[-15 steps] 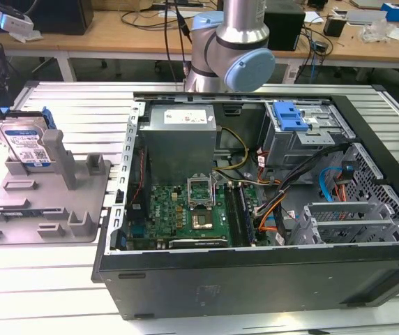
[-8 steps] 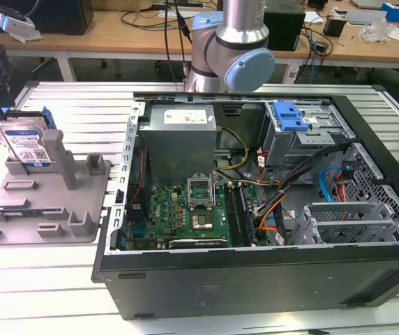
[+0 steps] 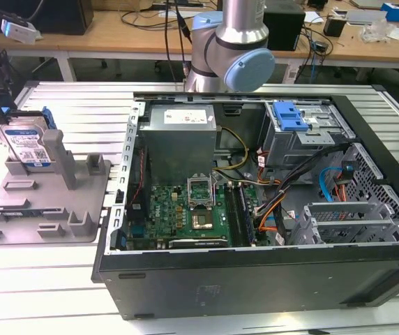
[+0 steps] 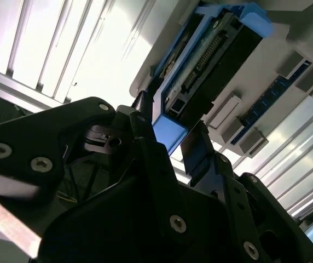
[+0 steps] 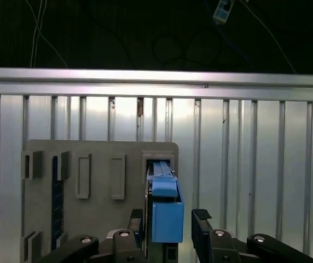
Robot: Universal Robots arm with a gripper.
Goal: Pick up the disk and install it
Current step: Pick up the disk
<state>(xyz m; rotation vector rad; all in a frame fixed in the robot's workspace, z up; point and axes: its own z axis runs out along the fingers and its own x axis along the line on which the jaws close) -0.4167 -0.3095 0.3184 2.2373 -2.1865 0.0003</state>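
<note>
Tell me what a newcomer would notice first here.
The big open computer case takes the middle and right of the exterior view, its green board bare. At that view's left, the disk stands on edge in the grey stand, the open gripper straddling its top edge.

Silver tubular arm point(image 3: 244, 12), pale-blue round cap point(image 3: 250, 68) at the joint's 4 o'clock, black cable point(image 3: 179, 31) at 9 o'clock. Matte-black angular gripper point(image 5: 169, 216), silver round-headed screws point(image 5: 125, 234).
</note>
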